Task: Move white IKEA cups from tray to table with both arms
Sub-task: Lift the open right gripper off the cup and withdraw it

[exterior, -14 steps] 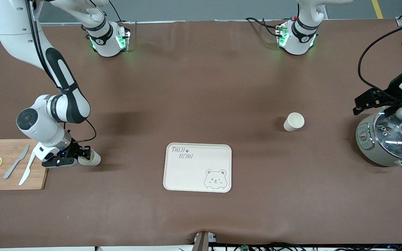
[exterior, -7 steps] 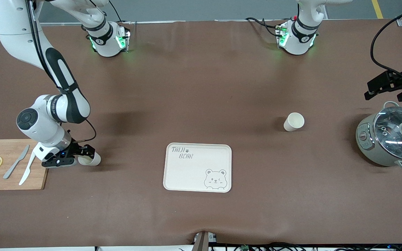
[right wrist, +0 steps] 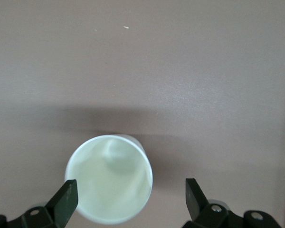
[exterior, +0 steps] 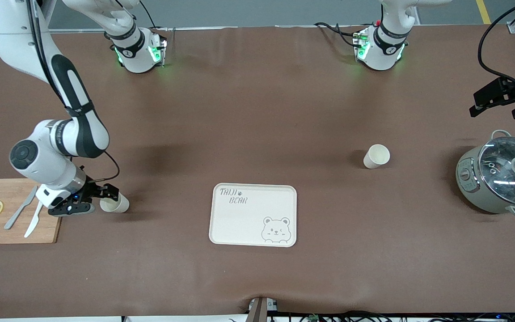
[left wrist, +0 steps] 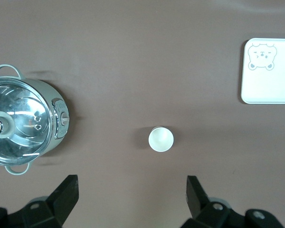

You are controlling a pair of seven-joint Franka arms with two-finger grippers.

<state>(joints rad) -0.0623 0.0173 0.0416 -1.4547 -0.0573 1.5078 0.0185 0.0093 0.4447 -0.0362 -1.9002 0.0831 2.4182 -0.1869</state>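
Brown table: empty cups (exterior: 115, 204) (exterior: 377, 156) upright, right hand (exterior: 105, 195) and left hand (exterior: 499, 102) open.

The right gripper (exterior: 99, 200) is drawing back from the cup (exterior: 114, 204) at the right arm's end of the table, its fingers (right wrist: 65, 201) now spread apart and clear of the cup's sides, where a second ago they were closed around it. The left gripper (exterior: 501, 102) is lifting away from over the pot (exterior: 499, 176), leaving the glass lid (exterior: 512, 165) fully uncovered.
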